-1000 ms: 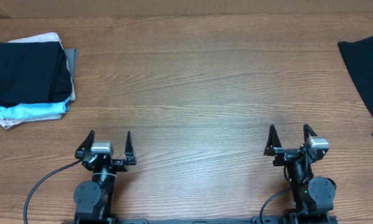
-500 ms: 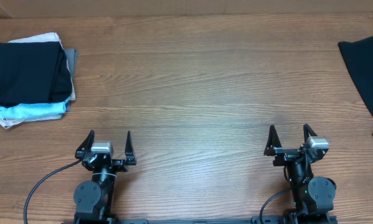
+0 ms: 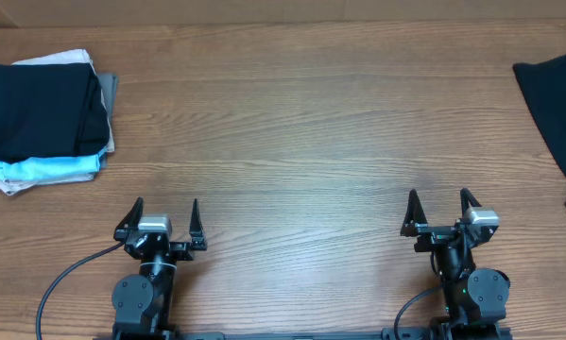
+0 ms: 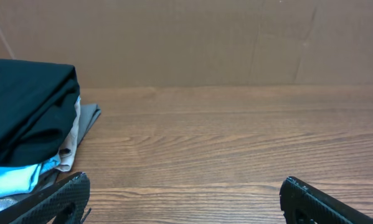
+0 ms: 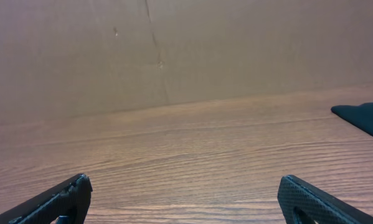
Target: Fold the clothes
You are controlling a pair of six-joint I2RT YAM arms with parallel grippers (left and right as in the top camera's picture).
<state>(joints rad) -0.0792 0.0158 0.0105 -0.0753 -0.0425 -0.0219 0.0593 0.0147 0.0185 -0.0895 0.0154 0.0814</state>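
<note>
Nothing moved; left gripper [image 3: 166,204], right gripper [image 3: 439,195] splayed; black garment [image 3: 557,94] seemingly rumpled.

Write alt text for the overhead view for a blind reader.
The left end effector and right end effector stand open over a wooden table. A folded stack sits far left; a loose black garment lies far right.

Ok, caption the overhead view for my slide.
Left gripper and right gripper open; folded stack left, black garment far right.
</note>
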